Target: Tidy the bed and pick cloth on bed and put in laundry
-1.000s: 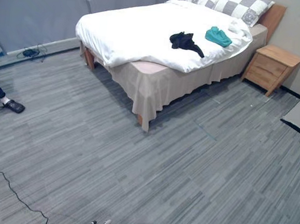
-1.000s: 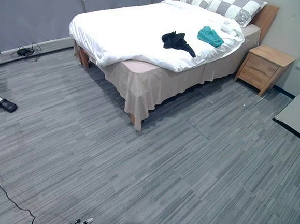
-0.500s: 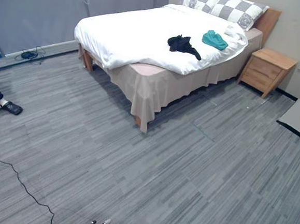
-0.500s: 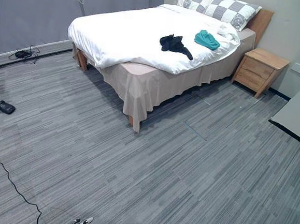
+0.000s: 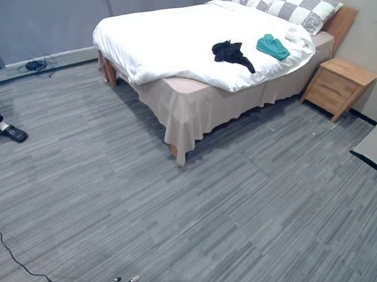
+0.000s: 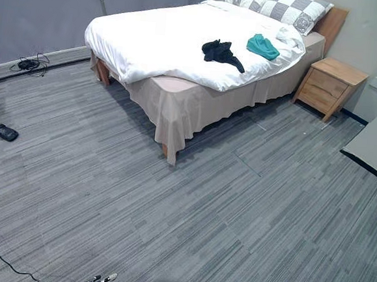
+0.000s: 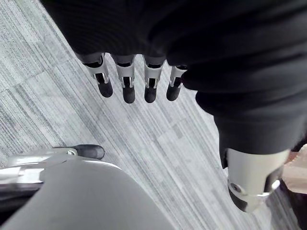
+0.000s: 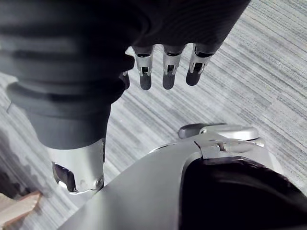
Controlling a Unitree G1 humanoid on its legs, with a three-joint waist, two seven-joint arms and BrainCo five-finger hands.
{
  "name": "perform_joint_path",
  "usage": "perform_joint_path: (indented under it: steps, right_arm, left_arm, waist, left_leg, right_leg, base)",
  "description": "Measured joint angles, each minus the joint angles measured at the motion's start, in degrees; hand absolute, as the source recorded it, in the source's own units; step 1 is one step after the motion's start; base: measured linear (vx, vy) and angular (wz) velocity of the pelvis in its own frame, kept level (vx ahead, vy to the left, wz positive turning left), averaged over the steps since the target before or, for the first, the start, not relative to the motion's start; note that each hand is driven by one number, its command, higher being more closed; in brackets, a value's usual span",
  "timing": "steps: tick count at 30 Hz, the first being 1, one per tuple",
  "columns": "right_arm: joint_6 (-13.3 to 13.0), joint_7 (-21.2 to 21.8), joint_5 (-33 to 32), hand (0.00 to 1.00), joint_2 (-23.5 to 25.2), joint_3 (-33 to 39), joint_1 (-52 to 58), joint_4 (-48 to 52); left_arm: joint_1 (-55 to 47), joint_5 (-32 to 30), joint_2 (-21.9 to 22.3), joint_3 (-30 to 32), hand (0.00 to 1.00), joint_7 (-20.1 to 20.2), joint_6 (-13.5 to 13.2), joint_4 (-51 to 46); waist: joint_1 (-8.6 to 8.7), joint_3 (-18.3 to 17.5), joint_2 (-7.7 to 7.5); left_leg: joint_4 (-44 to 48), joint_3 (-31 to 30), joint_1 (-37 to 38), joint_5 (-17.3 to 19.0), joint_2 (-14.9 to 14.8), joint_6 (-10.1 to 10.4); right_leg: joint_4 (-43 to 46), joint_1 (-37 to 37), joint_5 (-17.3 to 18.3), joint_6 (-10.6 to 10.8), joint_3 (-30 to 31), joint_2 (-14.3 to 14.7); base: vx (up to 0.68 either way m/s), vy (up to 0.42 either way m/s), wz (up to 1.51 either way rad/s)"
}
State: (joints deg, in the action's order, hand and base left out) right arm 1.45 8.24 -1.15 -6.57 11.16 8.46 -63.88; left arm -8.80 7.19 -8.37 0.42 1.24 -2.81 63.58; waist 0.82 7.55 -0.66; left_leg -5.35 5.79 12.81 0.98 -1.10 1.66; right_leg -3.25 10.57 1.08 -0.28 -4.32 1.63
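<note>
Though far from hand [image 7: 127, 87], cloth [image 5: 231, 51] abed.

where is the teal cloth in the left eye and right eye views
left eye view: teal cloth, upper right, on the bed near the pillows.
right eye view: teal cloth, same place on the bed, slightly further left in the picture.
shared landmark: the black cloth just left of it.

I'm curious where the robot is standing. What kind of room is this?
Most likely a bedroom. There is a big bed with a white cover, checkered pillows at its head, and a wooden nightstand beside it. A black cloth and a teal cloth lie on the bed.
</note>
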Motion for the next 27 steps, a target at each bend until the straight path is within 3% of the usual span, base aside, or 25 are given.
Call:
perform_joint_path:
  steps: [2,5,6,7,8,11,13,16,17,18,19,20,21,22,23,24,26,27]
  right_arm:
    - [0.05,0.00,0.24,0.00,-0.09,-0.05,-0.57,-0.01]
    - [1.36,-0.73,-0.15,0.00,0.44,0.04,-1.68,0.48]
    - [2.68,-1.52,-0.64,0.00,1.47,1.14,-3.09,1.16]
    - [3.02,-2.00,-0.77,0.00,1.84,2.26,-3.78,1.08]
    - [3.22,-2.14,-0.88,0.00,1.83,2.61,-3.96,0.87]
    - [3.85,-2.59,-1.02,0.00,2.15,4.65,-3.78,-1.07]
    - [4.16,-3.10,-1.31,0.00,1.93,4.81,-3.10,-1.10]
    - [4.97,-3.09,-2.80,0.00,2.58,6.70,-1.74,-1.12]
    - [5.08,-3.01,-2.78,0.00,2.34,7.40,-1.39,-1.11]
    - [5.20,-2.99,-2.77,0.00,1.31,7.68,-1.11,-1.04]
    - [5.20,-3.08,-2.73,0.00,1.22,8.03,-0.85,-1.01]
    - [5.22,-2.95,-2.58,0.00,0.62,8.74,-0.24,-1.02]
    - [5.29,-2.95,-2.43,0.00,0.58,8.62,-0.20,-1.08]
    - [5.27,-2.92,-2.07,0.00,0.47,8.55,-0.19,-1.21]
    - [5.20,-2.91,-1.55,0.00,0.57,8.23,-0.08,-1.21]
    - [5.14,-3.05,-1.02,0.00,0.22,7.03,-0.08,-1.42]
    - [5.18,-3.70,-0.37,0.00,-0.38,5.52,-0.21,-2.67]
    - [5.07,-4.03,-0.32,0.00,-0.50,4.50,-0.33,-2.81]
  left_arm:
    - [0.26,0.07,0.00,-0.03,0.00,0.00,-0.02,-0.03]
    - [1.04,0.66,-1.43,-0.32,0.00,0.06,0.18,-0.06]
    - [1.40,1.22,-2.36,-0.26,0.00,-0.04,0.43,0.09]
    - [1.67,1.23,-2.55,-0.25,0.00,-0.07,0.62,0.07]
    - [1.70,1.23,-2.54,-0.17,0.00,-0.10,0.66,0.11]
    - [1.02,1.19,-2.18,0.20,0.00,-0.05,0.97,0.11]
    - [1.69,1.19,-2.01,0.26,0.00,-0.01,1.39,0.10]
    - [2.18,1.19,-2.01,0.96,0.00,-0.13,2.31,0.16]
    - [2.39,1.19,-1.18,1.60,0.00,-0.12,2.35,0.16]
    - [2.82,1.14,0.32,1.83,0.00,-0.07,2.33,0.14]
    - [2.82,1.15,0.64,1.86,0.00,-0.04,2.31,0.14]
    - [3.45,1.14,1.56,2.43,0.00,-0.02,1.86,0.03]
    - [3.46,1.15,1.55,2.52,0.00,-0.02,1.57,-0.01]
    - [3.46,1.21,1.62,2.61,0.00,-0.05,1.21,-0.05]
    - [3.25,1.27,1.32,2.69,0.00,-0.07,1.02,-0.05]
    - [3.28,1.98,0.96,3.33,0.00,-0.08,0.49,-0.13]
    - [3.23,2.38,0.97,4.35,0.00,-0.03,-0.12,-0.30]
    - [3.17,2.37,0.78,4.34,0.00,0.04,-0.38,-1.26]
  waist:
    - [-0.02,0.54,0.09]
    - [0.04,1.90,-1.83]
    - [-0.11,2.94,-2.97]
    - [0.08,4.64,-3.73]
    - [0.28,5.58,-3.50]
    - [0.07,5.90,-2.83]
    - [0.39,6.24,-2.01]
    - [0.91,6.77,-2.03]
    - [1.18,7.14,-0.91]
    - [1.78,6.75,1.66]
    - [1.92,6.35,2.50]
    - [1.54,5.45,4.42]
    - [1.57,5.40,4.37]
    - [1.56,5.40,4.18]
    - [1.88,5.47,3.89]
    - [2.24,6.03,3.92]
    - [1.71,6.39,3.64]
    - [1.20,6.84,2.53]
  left_leg:
    - [0.90,0.82,-0.16,0.85,-0.16,-0.49]
    - [7.00,2.03,-3.74,6.39,1.38,-1.72]
    - [7.51,2.30,-4.18,6.93,2.51,-2.40]
    - [7.79,2.18,-3.06,6.89,2.34,-2.53]
    - [7.90,2.14,-2.30,6.89,1.94,-2.53]
    - [9.27,1.56,-1.09,8.43,-1.74,-1.50]
    - [10.60,0.40,-1.27,10.43,-5.15,0.84]
    - [13.95,-0.32,-0.05,15.64,-6.55,3.95]
    - [14.14,-0.63,1.11,16.94,-7.56,3.82]
    - [13.56,-0.87,2.67,18.46,-10.37,3.27]
    - [13.23,-0.85,2.95,19.02,-11.09,2.29]
    - [18.06,-1.10,2.75,17.93,-12.92,2.32]
    - [22.17,-1.12,1.30,16.41,-13.48,3.51]
    - [26.99,-1.26,-0.81,14.75,-14.16,3.22]
    - [38.46,-1.75,-5.17,10.26,-15.41,2.77]
    - [52.64,-2.02,-10.85,9.05,-17.42,2.88]
    - [65.25,-2.49,-17.71,11.05,-16.75,1.72]
    - [65.08,-1.72,-21.16,12.82,-13.78,1.35]
  right_leg:
    - [3.88,-1.97,1.93,-0.20,0.45,-0.03]
    - [22.60,-11.45,12.36,5.60,0.15,-3.35]
    - [35.17,-18.11,12.95,5.76,-0.79,-6.09]
    - [40.32,-20.21,13.15,5.18,-1.85,-6.96]
    - [41.89,-20.92,13.57,4.54,-2.36,-7.25]
    - [30.00,-20.76,12.25,3.65,-3.57,-6.66]
    - [11.15,-21.01,3.02,3.70,-3.36,-5.42]
    - [6.27,-21.86,-3.33,5.85,-3.41,-7.87]
    - [8.33,-21.91,-5.30,5.31,-3.66,-7.14]
    - [14.78,-23.78,-4.80,4.40,-4.25,-5.02]
    - [17.53,-25.03,-3.89,3.65,-4.43,-4.44]
    - [26.02,-28.15,1.06,-0.76,-5.15,-2.70]
    - [27.32,-28.09,2.62,-1.23,-5.13,-2.36]
    - [27.95,-27.29,3.56,-1.49,-5.25,-2.06]
    - [27.51,-24.64,5.76,-2.19,-5.64,-1.32]
    - [25.11,-20.60,7.10,-3.30,-5.85,0.52]
    - [20.23,-13.09,7.98,-4.47,-6.14,2.32]
    - [17.87,-8.78,8.16,-4.57,-6.20,2.32]
  base:
    - [-0.06,-0.006,-0.17]
    - [-0.09,-0.016,-0.19]
    - [-0.05,-0.032,-0.12]
    - [0.01,-0.019,-0.04]
    - [0.07,0.009,0.13]
    - [0.12,-0.040,0.16]
    - [0.34,-0.152,0.13]
    - [0.38,-0.258,0.08]
    - [0.47,-0.335,0.15]
    - [0.50,-0.331,0.12]
    - [0.74,-0.410,0.10]
    - [0.63,-0.355,-0.09]
    - [0.54,-0.313,-0.17]
    - [0.41,-0.288,-0.11]
    - [0.52,-0.320,0.07]
    - [0.52,-0.292,0.15]
    - [0.54,-0.221,0.16]
    - [0.54,-0.182,0.13]
